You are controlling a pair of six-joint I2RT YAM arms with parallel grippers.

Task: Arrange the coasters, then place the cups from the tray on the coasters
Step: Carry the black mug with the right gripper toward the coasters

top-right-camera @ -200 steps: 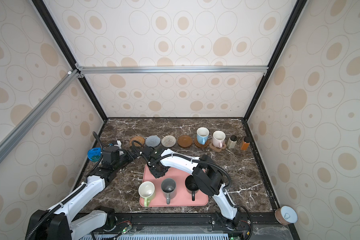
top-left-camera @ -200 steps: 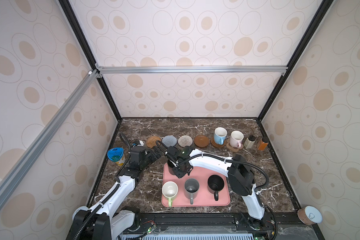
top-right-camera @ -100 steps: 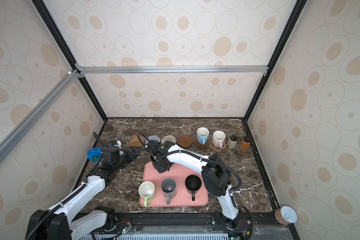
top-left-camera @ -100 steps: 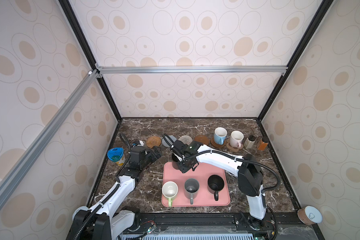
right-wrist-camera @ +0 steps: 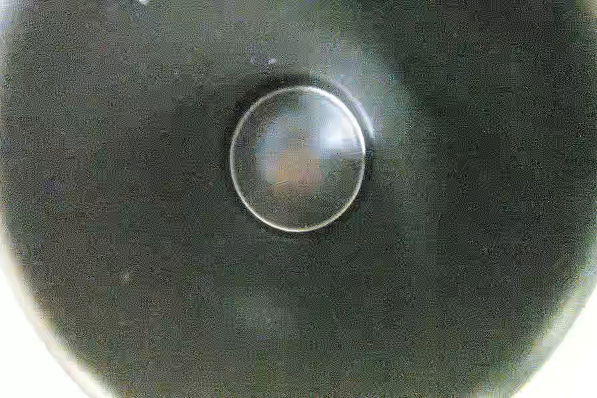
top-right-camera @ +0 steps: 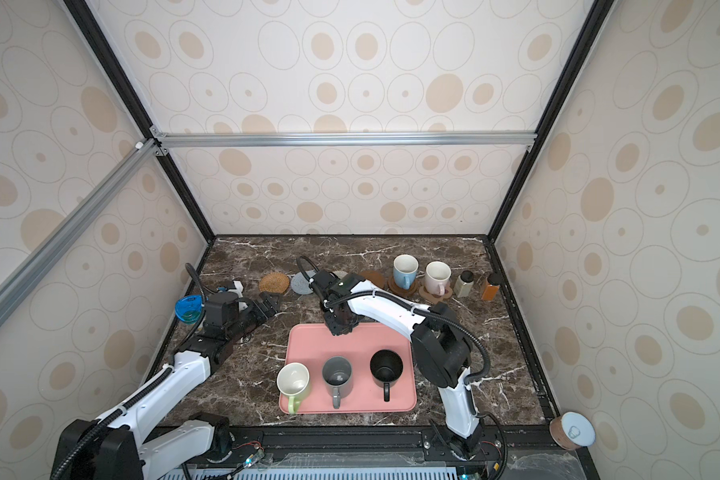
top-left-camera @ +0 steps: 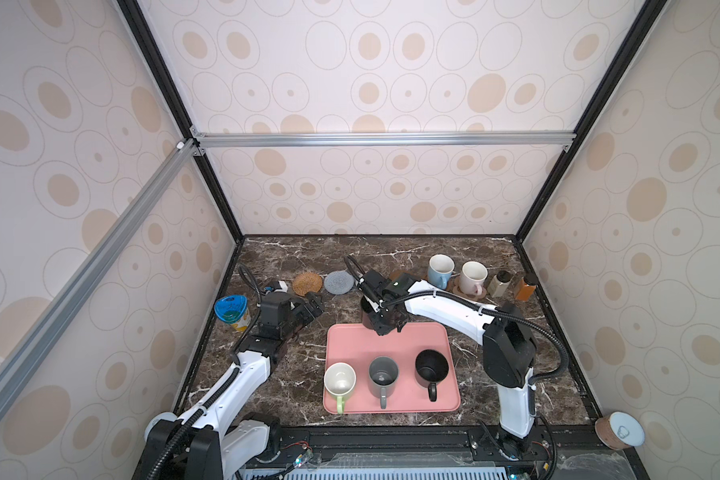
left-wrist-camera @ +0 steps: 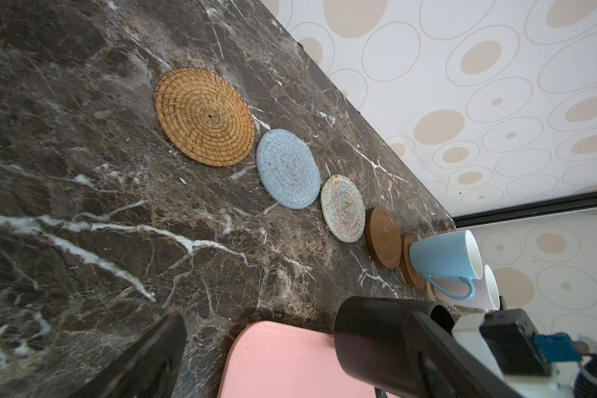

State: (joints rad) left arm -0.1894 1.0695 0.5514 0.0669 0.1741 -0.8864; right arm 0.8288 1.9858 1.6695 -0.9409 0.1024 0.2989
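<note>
- Surface (top-left-camera: 292, 374): dark veined marble, open room between left arm (top-left-camera: 242, 374) and smooth pink tray (top-left-camera: 350, 345); round coasters (left-wrist-camera: 288, 169) line the far edge.
- Left tool (top-left-camera: 314, 304) spread wide, empty, near tan rattan coaster (top-left-camera: 307, 284).
- Right tool (top-left-camera: 385, 322) clamped on held black mug (left-wrist-camera: 376, 337) at tray's far rim.
- Green mug (top-left-camera: 339, 381), grey mug (top-left-camera: 383, 376), spare black mug (top-left-camera: 432, 368) on tray; blue mug (top-left-camera: 440, 270), pink mug (top-left-camera: 472, 277) on coasters.
- Right wrist view: blurry mug interior only.

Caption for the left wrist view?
Row of four bare coasters, light blue mug on a fifth, right gripper's jaws shut on black mug by pink tray.
</note>
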